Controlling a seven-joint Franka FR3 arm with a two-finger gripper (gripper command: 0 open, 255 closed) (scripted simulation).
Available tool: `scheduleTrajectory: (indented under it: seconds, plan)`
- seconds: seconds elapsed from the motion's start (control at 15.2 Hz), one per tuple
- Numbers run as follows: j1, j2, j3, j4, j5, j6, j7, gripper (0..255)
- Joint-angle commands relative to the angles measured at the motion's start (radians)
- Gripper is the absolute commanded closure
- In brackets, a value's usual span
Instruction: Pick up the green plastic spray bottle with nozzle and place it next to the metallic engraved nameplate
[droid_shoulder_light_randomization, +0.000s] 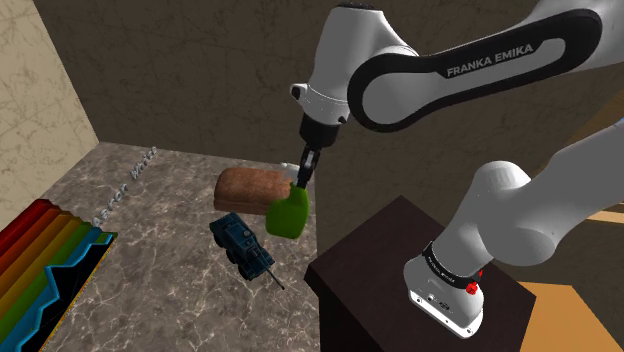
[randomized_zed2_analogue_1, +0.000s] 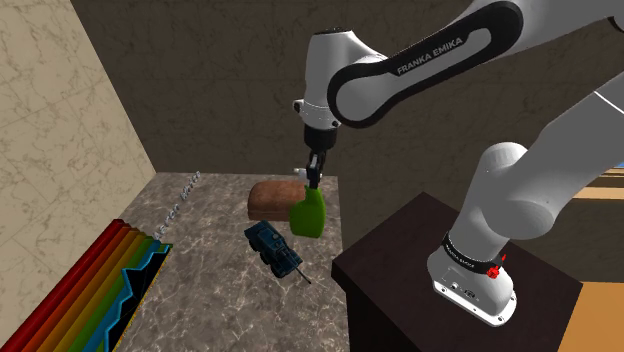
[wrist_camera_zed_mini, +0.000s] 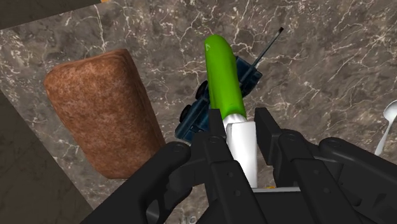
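Grey-brown veined marble forms the bench (droid_shoulder_light_randomization: 160, 300), hemmed by beige stone-patterned walls (droid_shoulder_light_randomization: 40, 90) on the shoulder view's left and a darker wall at the back. Nearest the camera, at the lower right, the dark box stand (droid_shoulder_light_randomization: 385, 265) carries the white arm's base. At the lower left edge of the bench lies a rainbow-striped ridged object (droid_shoulder_light_randomization: 40, 265). Further in, a dark blue toy tank (droid_shoulder_light_randomization: 242, 245) sits on the marble with its thin barrel pointing toward the stand. Just beyond and above it hangs the green spray bottle (droid_shoulder_light_randomization: 290, 215), its body tilted below the claw (droid_shoulder_light_randomization: 303, 178). The wrist view shows the two black fingers clamped on the bottle's white nozzle end, with the green body reaching out past them across the tank. Just behind the bottle rests a brown loaf (droid_shoulder_light_randomization: 248, 188), lying on the bench by its edge. Farther off toward the shoulder view's left, the grey metallic nameplate (droid_shoulder_light_randomization: 125, 185) lies flat on the marble near the corner of the walls, well apart from the bottle.
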Motion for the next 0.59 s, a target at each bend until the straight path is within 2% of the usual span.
scheduleTrajectory:
  seconds: [0.0,0.53]
  plan:
    - [-0.001,-0.01,-0.002,0.022,-0.003,-0.032,0.002,255]
    - [-0.004,-0.049,-0.01,0.101,-0.01,-0.15,0.009,255]
